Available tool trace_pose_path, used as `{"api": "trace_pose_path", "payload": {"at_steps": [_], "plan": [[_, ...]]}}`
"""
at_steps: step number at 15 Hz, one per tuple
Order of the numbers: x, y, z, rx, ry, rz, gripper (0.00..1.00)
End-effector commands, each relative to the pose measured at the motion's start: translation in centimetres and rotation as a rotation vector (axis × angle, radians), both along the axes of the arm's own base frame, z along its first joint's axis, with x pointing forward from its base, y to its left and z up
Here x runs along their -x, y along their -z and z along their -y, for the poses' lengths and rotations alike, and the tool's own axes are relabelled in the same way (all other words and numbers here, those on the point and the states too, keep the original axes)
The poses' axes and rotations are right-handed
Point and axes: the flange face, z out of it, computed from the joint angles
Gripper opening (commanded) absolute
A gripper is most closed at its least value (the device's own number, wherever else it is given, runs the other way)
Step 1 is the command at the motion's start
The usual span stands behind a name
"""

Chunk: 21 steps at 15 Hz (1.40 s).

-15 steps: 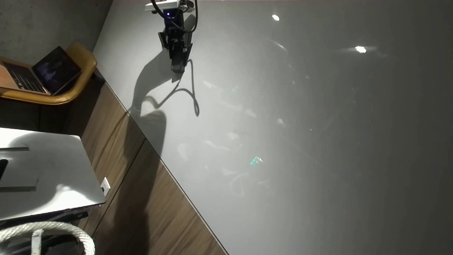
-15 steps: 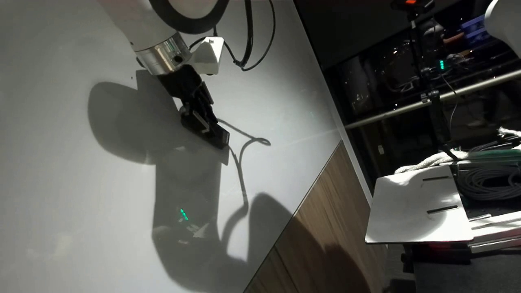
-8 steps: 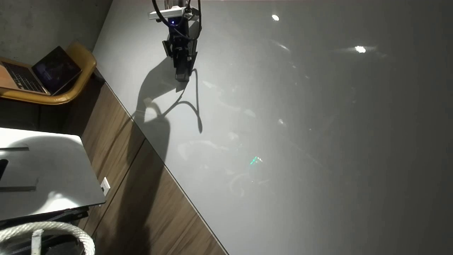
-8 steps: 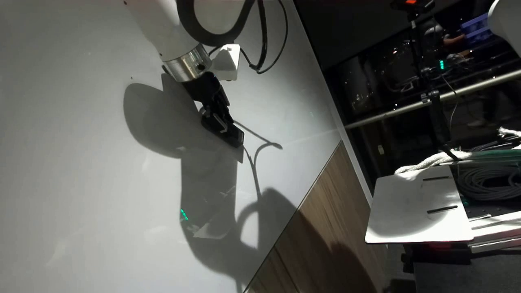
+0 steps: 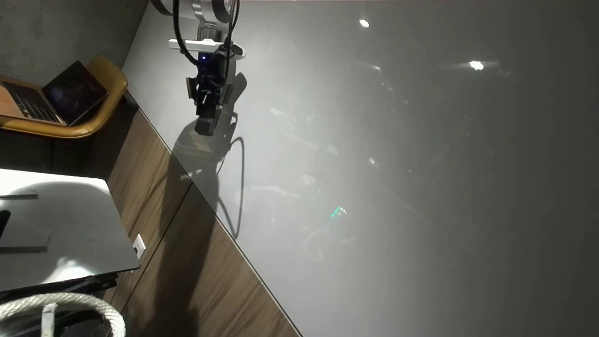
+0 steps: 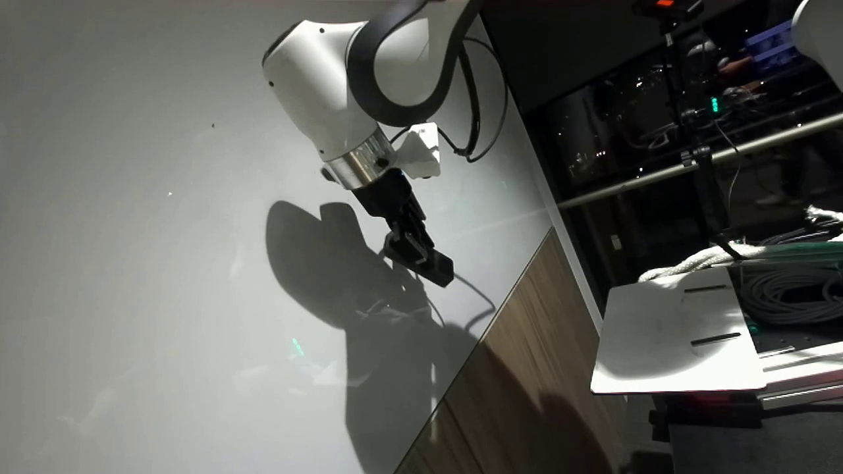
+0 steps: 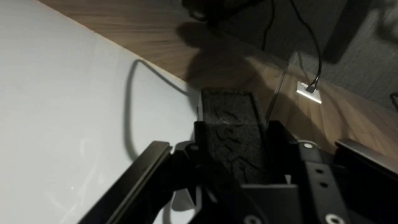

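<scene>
My gripper (image 7: 235, 133) is shut on a dark rectangular block (image 7: 233, 105) with a rough face and dark line marks. One finger lies along each side of the block, and its far end sticks out past the fingertips. The gripper shows in both exterior views (image 5: 209, 96) (image 6: 409, 242), with the block (image 5: 205, 125) (image 6: 437, 267) pointing toward the wooden edge. The block is held over a pale glossy surface (image 5: 374, 262), near that edge. The arm's shadow falls on the surface beside the gripper. The exact height of the block above it cannot be told.
A wooden side panel (image 5: 224, 281) borders the surface and bears a white outlet (image 7: 308, 92) with a plugged cable. A laptop (image 5: 35, 100) lies on a tan chair (image 5: 105, 75). A pale plate (image 6: 675, 336) stands beyond the edge, near a white rope (image 6: 698, 258).
My gripper has moved with the block toward the wooden edge, down in both exterior views. Its shadow has shifted, and more of the arm now shows. The block stays held.
</scene>
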Motion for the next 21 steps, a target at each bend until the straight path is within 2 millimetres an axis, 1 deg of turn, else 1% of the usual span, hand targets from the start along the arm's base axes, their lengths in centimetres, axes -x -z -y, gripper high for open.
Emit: {"api": "trace_pose_path", "payload": {"at_steps": [1, 4, 6, 9, 12, 13, 17, 21], "plan": [[3.0, 1.0, 3.1, -0.046, 0.050, -0.114, 0.28], [5.1, 1.9, 5.8, -0.064, 0.084, -0.183, 0.28], [7.4, 1.9, 7.2, -0.070, 0.086, -0.189, 0.28], [11.3, 1.4, 8.2, -0.043, 0.078, -0.165, 0.28], [14.3, 1.0, 8.8, -0.036, 0.076, -0.165, 0.28], [15.1, 1.1, 9.0, -0.034, 0.076, -0.166, 0.28], [17.5, 3.0, 9.7, -0.055, 0.086, -0.200, 0.28], [18.8, 5.8, 10.6, -0.105, 0.103, -0.269, 0.28]]}}
